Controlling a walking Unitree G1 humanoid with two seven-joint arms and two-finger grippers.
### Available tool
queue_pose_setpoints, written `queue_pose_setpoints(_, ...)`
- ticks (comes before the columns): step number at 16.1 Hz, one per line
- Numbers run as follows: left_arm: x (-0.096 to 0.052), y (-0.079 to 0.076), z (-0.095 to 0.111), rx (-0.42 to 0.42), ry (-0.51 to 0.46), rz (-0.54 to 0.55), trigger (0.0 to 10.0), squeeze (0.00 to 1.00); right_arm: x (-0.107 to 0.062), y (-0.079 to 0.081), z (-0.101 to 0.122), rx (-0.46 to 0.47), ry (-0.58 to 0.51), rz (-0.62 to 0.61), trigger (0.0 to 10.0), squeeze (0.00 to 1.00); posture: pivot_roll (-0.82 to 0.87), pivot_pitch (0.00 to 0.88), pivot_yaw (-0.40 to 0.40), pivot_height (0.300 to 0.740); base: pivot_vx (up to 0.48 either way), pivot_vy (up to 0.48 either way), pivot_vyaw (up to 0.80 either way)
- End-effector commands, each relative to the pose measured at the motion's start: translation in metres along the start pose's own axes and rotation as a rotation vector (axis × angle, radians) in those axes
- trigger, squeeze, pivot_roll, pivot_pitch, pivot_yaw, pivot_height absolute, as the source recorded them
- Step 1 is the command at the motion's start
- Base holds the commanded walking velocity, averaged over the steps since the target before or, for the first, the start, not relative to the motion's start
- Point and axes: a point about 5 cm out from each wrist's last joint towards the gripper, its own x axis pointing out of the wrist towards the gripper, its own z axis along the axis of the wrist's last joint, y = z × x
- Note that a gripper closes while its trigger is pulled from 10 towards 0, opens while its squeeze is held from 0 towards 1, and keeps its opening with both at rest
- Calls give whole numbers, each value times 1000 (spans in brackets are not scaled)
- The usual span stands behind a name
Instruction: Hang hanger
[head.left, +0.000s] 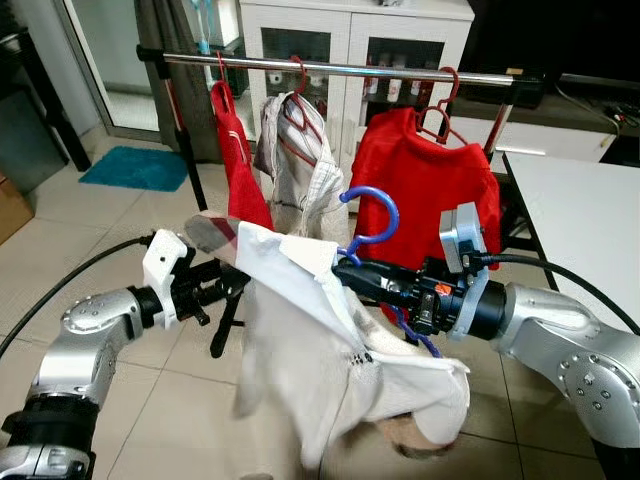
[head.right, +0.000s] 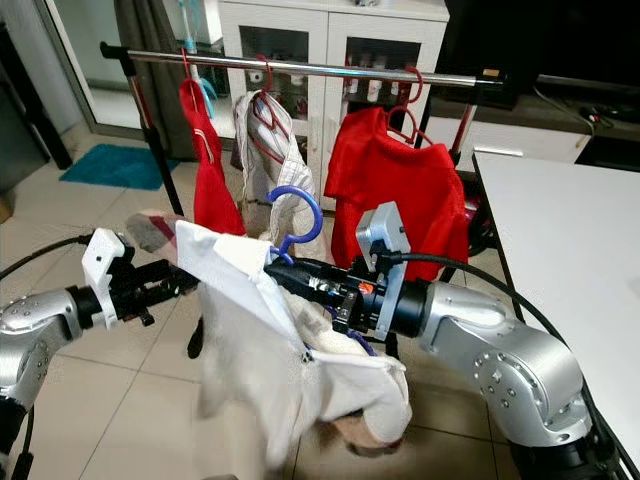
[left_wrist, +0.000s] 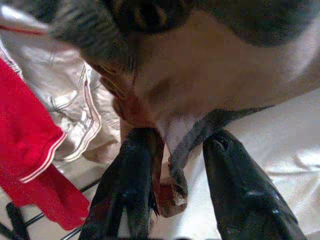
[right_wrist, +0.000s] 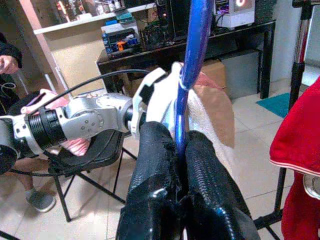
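Right gripper (head.left: 345, 268) clamping blue hanger (head.left: 377, 218) at neck, fingers pressing shut on it. Hook pointing up, sitting below and in front of rail (head.left: 340, 68), facing gap between hung garments. Left gripper (left_wrist: 172, 180) open beside white shirt (head.left: 320, 350) fabric. Judging right arm nearer rail; lifting up and forward needed.

A bare stretch of the horizontal silver metal clothes rail (head.left: 350, 70) is lying open between the pale cream checked shirt on a red hanger (head.left: 295, 160) and the bright red knitted sweater (head.left: 425, 185). A narrow red garment (head.left: 238, 165) is crowding the rail's left part. The white flat-topped bench (head.left: 590, 230) is closing off the right side, while tiled floor (head.left: 90, 240) is lying open on the left.
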Motion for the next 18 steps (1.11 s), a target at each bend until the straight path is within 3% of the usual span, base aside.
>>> queue_pose_setpoints(1,1,1,3,2,-17,-4,0,0,-1,3,9,-28,-22,19,10000,0,-13,0,24,740,0,0,0)
queue_pose_setpoints(3,2,3,3,6,-22,5,0,0,-1,3,9,-28,-23,15,10000,0,-15,0,26,740,0,0,0)
queue_pose_setpoints(8,-2,15,12,-75,-159,113,0,0,-4,-3,9,-28,-34,-46,10000,0,-20,0,35,740,0,0,0)
queue_pose_setpoints(9,-7,17,12,-145,-232,168,0,0,-5,-9,10,-29,-43,-88,10000,0,-20,0,36,740,0,0,0)
queue_pose_setpoints(11,-11,18,12,-201,-287,199,0,0,-6,-13,10,-31,-52,-126,10000,0,-19,0,35,740,0,0,0)
queue_pose_setpoints(15,-28,31,0,-515,-531,426,0,0,-12,-28,17,-17,-107,-216,10000,0,-13,0,30,740,0,0,0)
queue_pose_setpoints(16,-28,31,0,-515,-531,426,0,0,-12,-28,17,-17,-107,-216,10000,0,-13,0,30,740,0,0,0)
queue_pose_setpoints(17,-37,41,-8,-605,-574,563,0,0,-15,-31,18,-15,-116,-228,10000,0,-16,0,34,740,0,0,0)
queue_pose_setpoints(18,-39,43,-10,-614,-572,591,0,0,-15,-31,19,-15,-118,-230,10000,0,-16,0,34,740,0,0,0)
